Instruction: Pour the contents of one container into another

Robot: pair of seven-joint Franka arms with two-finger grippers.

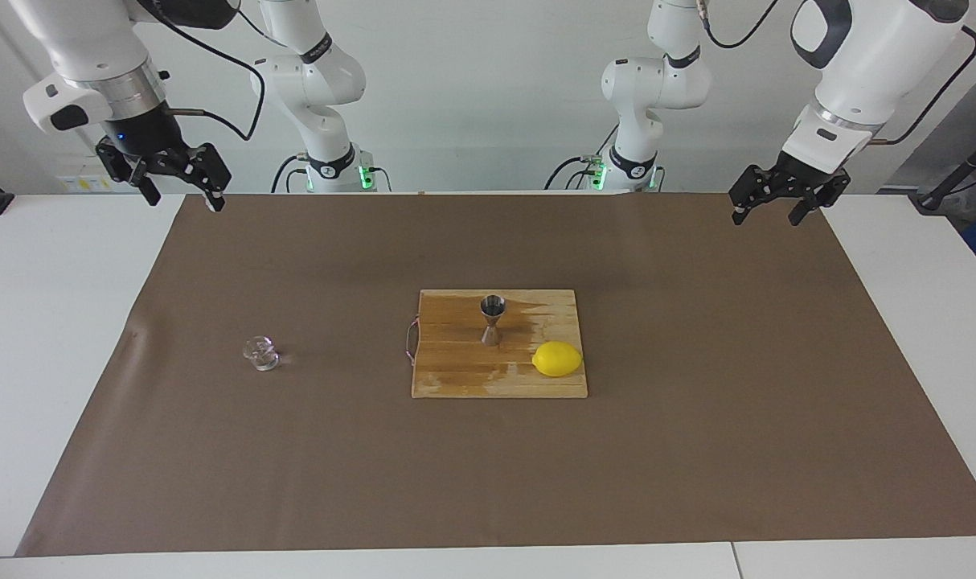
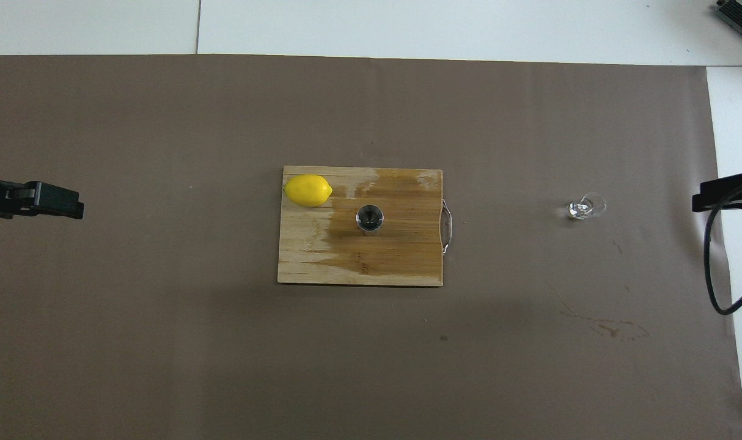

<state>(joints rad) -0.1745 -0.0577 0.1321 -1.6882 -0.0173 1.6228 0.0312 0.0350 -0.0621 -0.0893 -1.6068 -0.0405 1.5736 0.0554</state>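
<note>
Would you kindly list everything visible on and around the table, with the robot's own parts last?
glass cup: one, clear, on the brown mat toward the right arm's end of the table.
jigger: one, steel, upright on the cutting board.
lemon: one, yellow, on the board's corner, farther from the robots than the jigger.
cutting board: one, wood, mid-table, partly wet.
mat: one, brown, covering the table.
right tool: one, black, open, raised over the mat's edge, waiting.
left tool: one, black, open, raised over the mat's end, waiting.
</note>
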